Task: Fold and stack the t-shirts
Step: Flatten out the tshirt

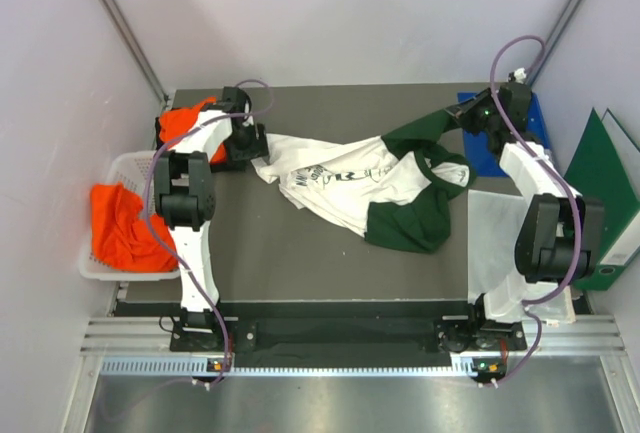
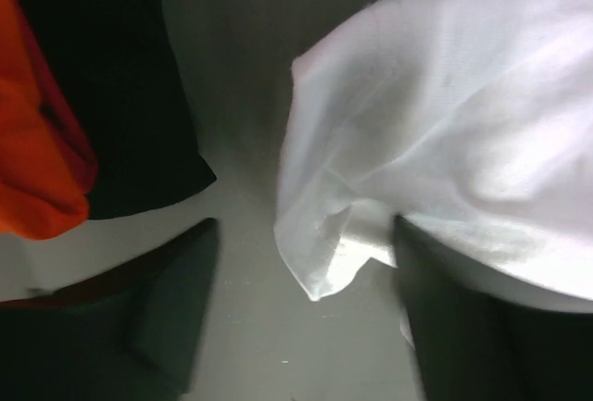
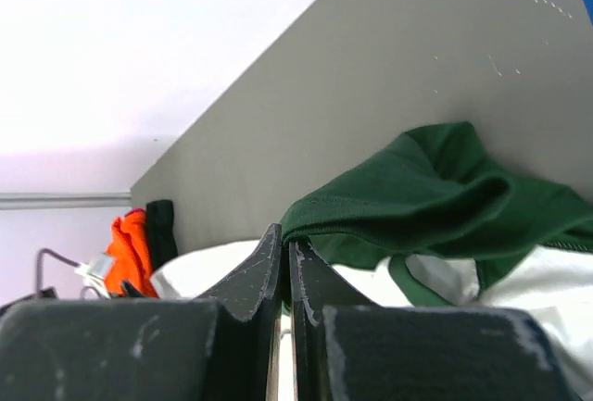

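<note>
A white-fronted t-shirt point(image 1: 340, 178) with dark green sleeves and black print lies crumpled across the middle of the table. My left gripper point(image 1: 252, 143) point(image 2: 306, 234) stands open at the shirt's left end. A white corner of cloth point(image 2: 320, 267) hangs loose between its fingers point(image 2: 176, 299) and runs under the right one. My right gripper point(image 1: 470, 118) point(image 3: 288, 239) is shut on the hem of a green sleeve point(image 3: 417, 188) at the back right. One orange t-shirt point(image 1: 122, 223) fills the basket. Another orange t-shirt point(image 1: 185, 118) point(image 2: 32, 160) lies at the back left.
A white mesh basket point(image 1: 112, 168) hangs off the table's left edge. A black item point(image 2: 120, 95) lies beside the back orange shirt. A blue pad point(image 1: 495, 158) sits at the back right, a green folder point(image 1: 600, 178) leans outside it, and a white sheet point(image 1: 495, 243) lies near the right arm.
</note>
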Controlling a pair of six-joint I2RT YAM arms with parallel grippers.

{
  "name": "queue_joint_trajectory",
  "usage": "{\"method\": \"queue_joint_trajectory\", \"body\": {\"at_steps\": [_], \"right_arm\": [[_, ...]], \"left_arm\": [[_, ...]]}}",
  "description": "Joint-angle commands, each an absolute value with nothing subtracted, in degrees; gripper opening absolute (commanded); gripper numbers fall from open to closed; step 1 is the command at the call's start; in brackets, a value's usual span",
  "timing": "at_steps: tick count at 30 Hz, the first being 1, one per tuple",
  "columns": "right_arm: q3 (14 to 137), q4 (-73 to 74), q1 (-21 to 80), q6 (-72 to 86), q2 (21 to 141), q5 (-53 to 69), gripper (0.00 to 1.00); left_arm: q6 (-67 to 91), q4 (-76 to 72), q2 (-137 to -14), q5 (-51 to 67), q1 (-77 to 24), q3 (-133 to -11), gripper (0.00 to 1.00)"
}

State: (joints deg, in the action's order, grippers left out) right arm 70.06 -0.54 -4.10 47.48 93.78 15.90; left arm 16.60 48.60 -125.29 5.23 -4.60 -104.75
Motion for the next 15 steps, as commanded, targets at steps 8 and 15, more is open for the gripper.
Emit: {"method": "queue_joint_trajectory", "body": {"at_steps": [8,15], "right_arm": [[71.0,-5.6,-5.8,49.9,94.1,17.4,0.01],[71.2,-5.8,-6.5,50.3,93.1,18.7,0.02]], "left_arm": [[16.7,43.6,-124.2,12.5,-4.9,-103.7,0.15],[16.1,47.5,-120.6,10.9,-4.9,-109.9,0.0]]}}
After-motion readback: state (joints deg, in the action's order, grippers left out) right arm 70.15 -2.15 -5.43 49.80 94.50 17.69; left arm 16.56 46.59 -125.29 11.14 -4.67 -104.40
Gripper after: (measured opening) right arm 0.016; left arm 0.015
